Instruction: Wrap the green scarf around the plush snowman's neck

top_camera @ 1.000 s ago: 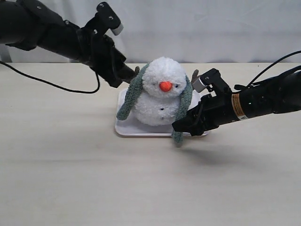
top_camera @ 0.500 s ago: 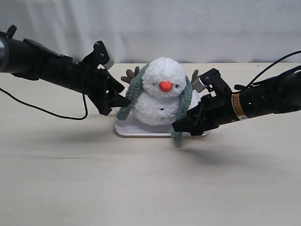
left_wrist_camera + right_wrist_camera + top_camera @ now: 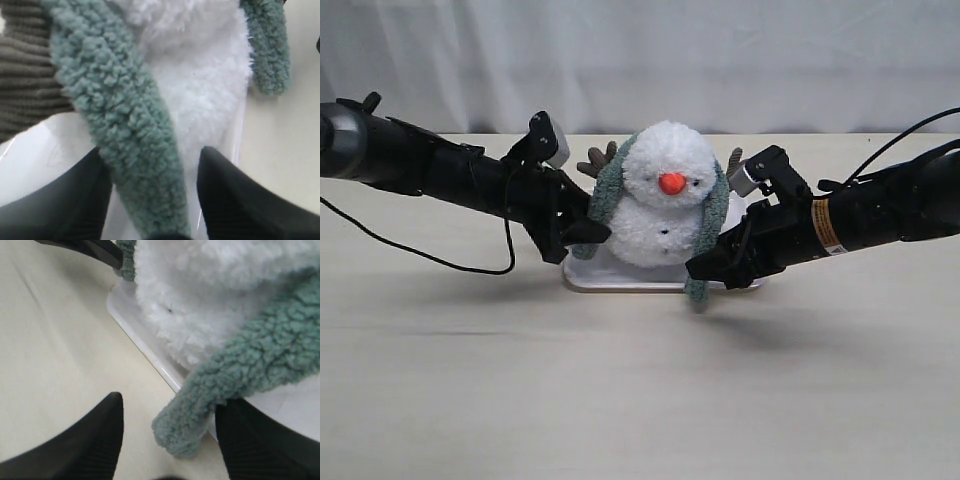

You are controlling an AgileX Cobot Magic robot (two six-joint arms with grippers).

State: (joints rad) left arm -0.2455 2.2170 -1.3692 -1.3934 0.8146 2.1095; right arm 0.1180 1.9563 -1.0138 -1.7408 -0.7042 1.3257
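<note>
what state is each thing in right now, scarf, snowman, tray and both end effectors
green scarf, draped behind the head, both ends hanging loose at the sides, not crossed in front
plush snowman, upright on the tray
white tray, flat on the table
left end effector, open, jaws straddling one hanging scarf end
right end effector, open, jaws straddling the other scarf end

plush snowman (image 3: 665, 205): 1, centre
green scarf (image 3: 603, 190): 1
scarf ends: 2, one left, one right
twig arms (image 3: 597, 160): 2, far side, one left, one right
orange nose (image 3: 671, 183): 1
white tray (image 3: 620, 277): 1
grippers: 2, left gripper (image 3: 582, 235), right gripper (image 3: 705, 268)
table (image 3: 640, 400): 1
</note>
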